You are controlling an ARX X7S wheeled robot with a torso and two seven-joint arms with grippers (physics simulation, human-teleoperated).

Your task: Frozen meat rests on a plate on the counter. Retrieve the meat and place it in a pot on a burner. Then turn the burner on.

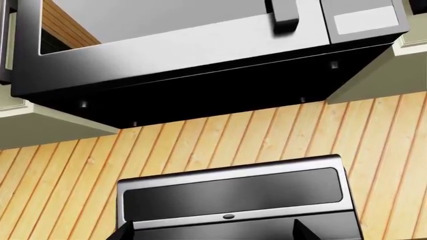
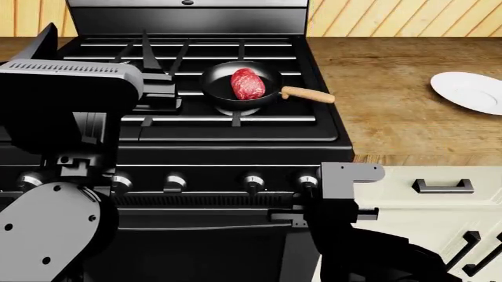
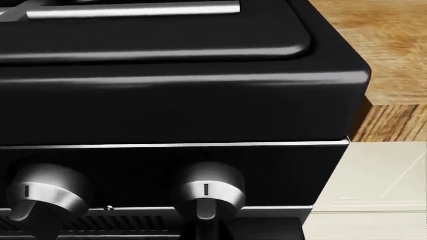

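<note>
The meat [image 2: 246, 84] already sits in the pan [image 2: 239, 89] on the stove's grates, upper centre of the head view, while the plate [image 2: 472, 91] lies bare on the counter [image 2: 392, 111] at the right edge. What remains is a knob [image 3: 205, 196]: small, rigid, smooth metal, likely slippery, best pinched across its raised rib. The right gripper [image 2: 302, 216] hangs just below the rightmost knob; its opening cannot be told. The left gripper's opening is equally unclear.
</note>
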